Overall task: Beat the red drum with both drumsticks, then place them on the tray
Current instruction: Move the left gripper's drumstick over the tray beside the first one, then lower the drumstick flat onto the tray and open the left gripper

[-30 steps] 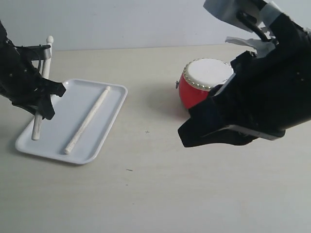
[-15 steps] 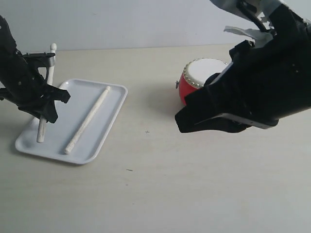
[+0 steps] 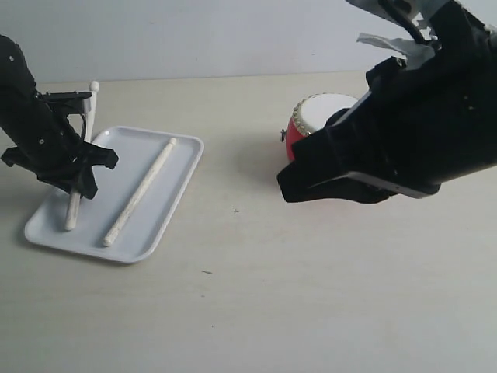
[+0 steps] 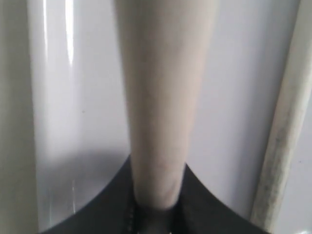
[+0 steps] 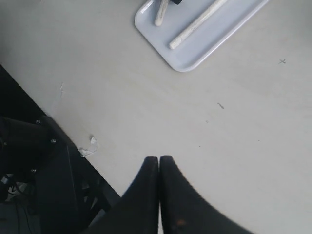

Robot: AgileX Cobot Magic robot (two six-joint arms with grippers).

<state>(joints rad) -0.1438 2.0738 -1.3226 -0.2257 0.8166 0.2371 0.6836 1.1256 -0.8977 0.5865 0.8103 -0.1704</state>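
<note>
Left gripper (image 3: 74,169) pinches a tilted drumstick (image 3: 72,216), lower end over the tray (image 3: 186,151); second drumstick (image 3: 138,196) lies flat just right; right gripper (image 5: 159,160), pressed together, hangs near red drum (image 3: 309,118)

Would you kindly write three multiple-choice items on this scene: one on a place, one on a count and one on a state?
1. Where does the free drumstick lie?
A. in the tray
B. beside the tray
C. under the tray

2. How many drumsticks are in view?
A. one
B. two
C. three

3. How is the right end effector?
A. shut and empty
B. shut on a drumstick
C. wide open

Answers:
1 A, since it lies flat inside the tray's rim.
2 B, since besides the free one there is the held drumstick, tilted in the left end effector.
3 A, since in the right wrist view its jaws meet with nothing between them.
</note>
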